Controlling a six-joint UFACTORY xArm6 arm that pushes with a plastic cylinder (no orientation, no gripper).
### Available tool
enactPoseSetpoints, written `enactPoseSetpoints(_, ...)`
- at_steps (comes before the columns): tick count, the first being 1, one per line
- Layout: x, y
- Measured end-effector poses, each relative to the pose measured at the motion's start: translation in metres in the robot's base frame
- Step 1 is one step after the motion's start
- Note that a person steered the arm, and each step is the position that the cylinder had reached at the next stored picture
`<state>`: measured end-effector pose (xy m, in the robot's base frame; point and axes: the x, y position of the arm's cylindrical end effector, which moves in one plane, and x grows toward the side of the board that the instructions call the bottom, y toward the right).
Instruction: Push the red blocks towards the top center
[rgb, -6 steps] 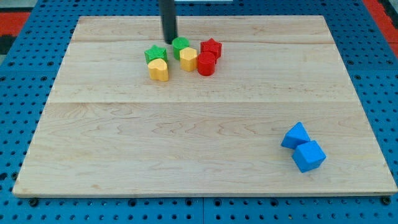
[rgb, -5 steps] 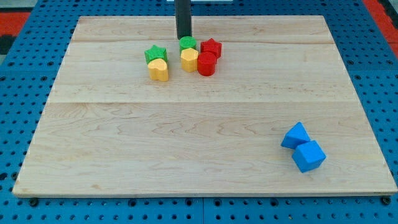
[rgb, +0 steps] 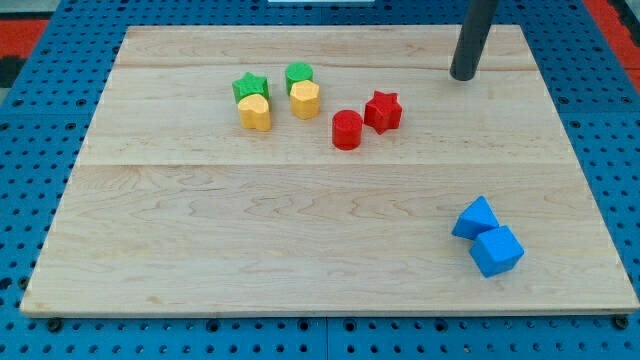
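Note:
A red star block (rgb: 383, 110) and a red cylinder block (rgb: 347, 130) lie side by side, just right of the board's centre line in the upper half. My tip (rgb: 463, 76) rests on the board near the view's top right, up and to the right of the red star, apart from it.
A green star block (rgb: 250, 86), a green cylinder block (rgb: 298, 75), a yellow heart-like block (rgb: 255, 112) and a yellow hexagonal block (rgb: 305, 100) cluster at upper left of centre. Two blue blocks (rgb: 476, 218) (rgb: 497, 251) lie at lower right. The wooden board (rgb: 320, 200) sits on a blue pegboard.
My tip moved from above the green cylinder far to the view's right. The two red blocks shifted right and down, away from the yellow and green blocks.

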<state>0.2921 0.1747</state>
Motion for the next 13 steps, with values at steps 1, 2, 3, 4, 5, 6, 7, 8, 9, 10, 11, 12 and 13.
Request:
enactPoseSetpoints(1,0.034,-0.054)
enactPoseSetpoints(2,0.106,-0.005)
enactPoseSetpoints(3,0.118,-0.07)
enactPoseSetpoints(4,0.056,-0.156)
enactPoseSetpoints(5,0.053,-0.151)
enactPoseSetpoints(6,0.069,-0.089)
enactPoseSetpoints(7,0.126,-0.084)
enactPoseSetpoints(8,0.171,-0.151)
enactPoseSetpoints(9,0.15,-0.222)
enactPoseSetpoints(10,0.101,-0.21)
enactPoseSetpoints(11,0.095,-0.177)
enactPoseSetpoints(12,0.113,-0.162)
enactPoseSetpoints(13,0.147,-0.192)
